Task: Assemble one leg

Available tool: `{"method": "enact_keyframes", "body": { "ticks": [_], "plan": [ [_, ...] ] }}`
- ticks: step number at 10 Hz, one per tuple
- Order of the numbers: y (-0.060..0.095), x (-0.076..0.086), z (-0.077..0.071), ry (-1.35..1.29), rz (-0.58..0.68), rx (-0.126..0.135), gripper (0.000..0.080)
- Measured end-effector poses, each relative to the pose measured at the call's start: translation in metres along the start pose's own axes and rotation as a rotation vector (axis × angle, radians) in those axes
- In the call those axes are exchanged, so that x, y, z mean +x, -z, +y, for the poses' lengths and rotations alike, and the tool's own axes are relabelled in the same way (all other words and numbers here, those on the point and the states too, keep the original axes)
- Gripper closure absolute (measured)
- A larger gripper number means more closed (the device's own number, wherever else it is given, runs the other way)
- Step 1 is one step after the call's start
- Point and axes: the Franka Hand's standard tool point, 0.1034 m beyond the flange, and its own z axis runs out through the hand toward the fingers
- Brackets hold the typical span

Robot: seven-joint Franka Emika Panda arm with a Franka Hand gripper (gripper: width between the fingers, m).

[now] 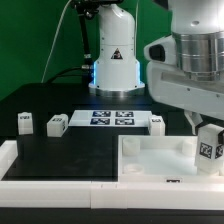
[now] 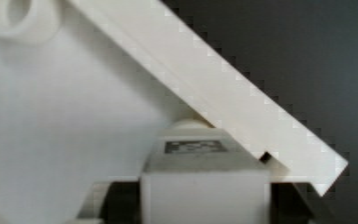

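My gripper (image 1: 208,148) is shut on a leg (image 1: 211,139), a small white post with a black-and-white tag. It holds the leg upright over the near right corner of the white tabletop (image 1: 150,158). In the wrist view the leg (image 2: 202,165) sits between the dark fingers (image 2: 123,203), tag facing the camera, just inside the tabletop's raised rim (image 2: 194,70). A round socket (image 2: 23,20) shows at the far corner of the tabletop's inner face. Three more legs stand on the black table: two at the exterior view's left (image 1: 24,122) (image 1: 56,124) and one right of the middle (image 1: 157,122).
The marker board (image 1: 112,119) lies flat behind the tabletop, in front of the robot base (image 1: 113,60). A white L-shaped border (image 1: 20,165) runs along the table's front and left edge.
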Motion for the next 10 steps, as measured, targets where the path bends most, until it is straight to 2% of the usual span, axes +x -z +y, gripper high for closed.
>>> {"method": "enact_keyframes", "body": {
  "ticks": [2,4,5,6,7,9,10],
  "plan": [
    [0.0006,0.0010,-0.0021,-0.115,0.000,0.002,0.0505],
    [0.0008,-0.0002,-0.0017,-0.052,-0.003,-0.004,0.0505],
    [0.0022,-0.0008,-0.0011,0.068,-0.009,-0.010,0.0300],
    [0.0022,0.0001,-0.0007,0.189,-0.008,-0.011,0.0300],
    [0.0016,0.0002,-0.0004,0.331,-0.004,-0.013,0.0189],
    [-0.0033,-0.0003,0.0007,0.640,0.043,-0.022,0.0158],
    [-0.0057,-0.0030,0.0035,0.811,0.078,-0.039,0.0151]
  ]
}}
